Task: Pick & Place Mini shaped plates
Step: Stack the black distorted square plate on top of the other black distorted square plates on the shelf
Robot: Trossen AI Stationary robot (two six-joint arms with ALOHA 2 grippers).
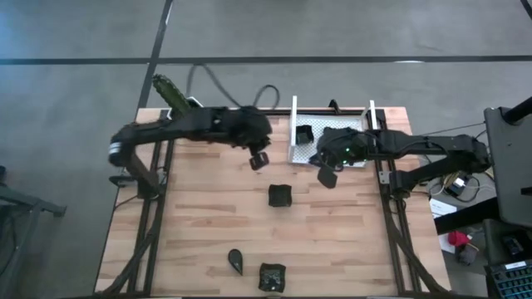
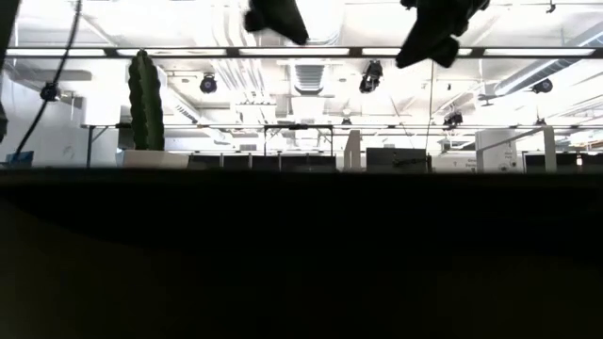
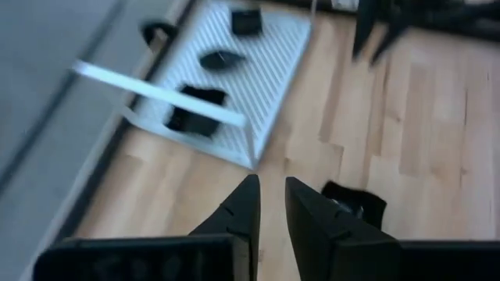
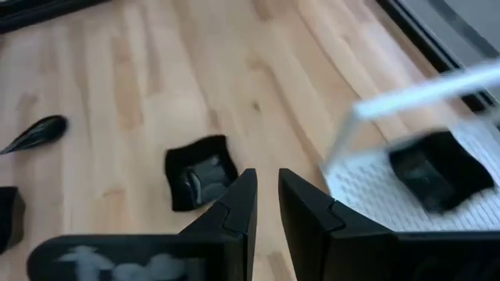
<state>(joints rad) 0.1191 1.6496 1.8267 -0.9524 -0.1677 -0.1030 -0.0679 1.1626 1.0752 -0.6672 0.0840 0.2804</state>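
My left gripper (image 3: 269, 204) hangs above the table (image 1: 199, 241) beside the white tray (image 3: 273, 70), fingers slightly parted and empty. My right gripper (image 4: 266, 199) hovers near the tray's edge, likewise empty with a narrow gap. Three plates sit in the tray; a square plate (image 1: 279, 195) waits mid-table, two more at the near edge. They look glossy, light, slippery; I would pinch a raised rim

From my low camera, ceiling lights (image 2: 311, 52) blaze while the near table (image 2: 301, 254) is black; both wrist views blur.
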